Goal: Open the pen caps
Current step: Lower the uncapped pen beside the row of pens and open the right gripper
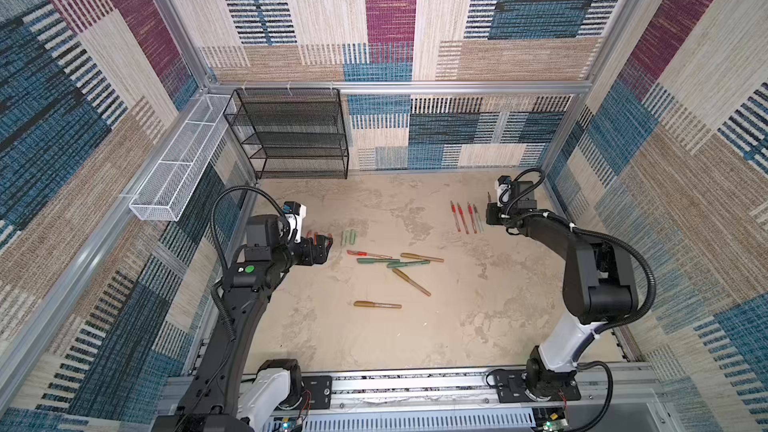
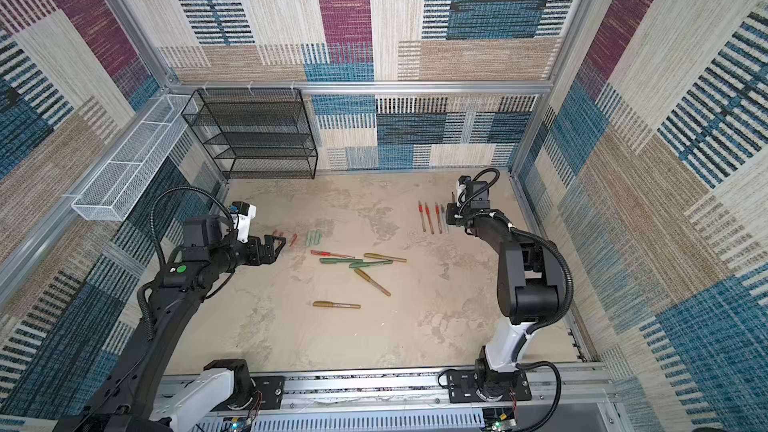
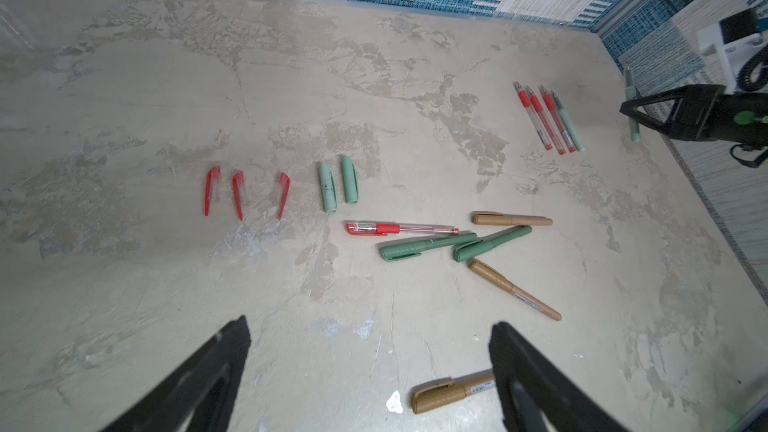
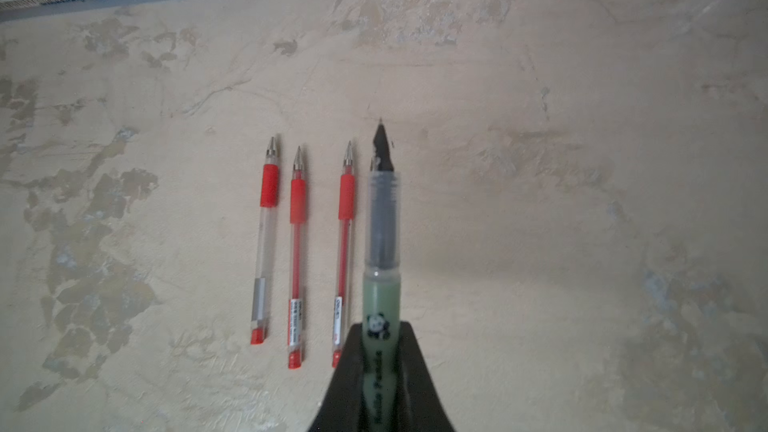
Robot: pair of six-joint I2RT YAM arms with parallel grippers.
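Three red pen caps (image 3: 238,195) and two pale mint pen caps (image 3: 327,188) lie in a row on the table, ahead of my left gripper (image 3: 370,326). It hangs open and empty above the table, with a capped bronze pen (image 3: 453,396) by one finger. A capped red pen (image 3: 401,228), two dark green pens (image 3: 428,245) and two more bronze pens (image 3: 514,289) lie mid-table. My right gripper (image 4: 380,328) is shut on an uncapped pale green pen (image 4: 380,243) beside three uncapped red pens (image 4: 296,255). In a top view the grippers are at the left (image 1: 322,249) and right of the middle.
A black mesh shelf (image 1: 291,135) stands against the back wall at the left. A white mesh basket (image 1: 178,164) hangs on the left wall. One uncapped mint barrel (image 3: 571,126) lies next to the red barrels.
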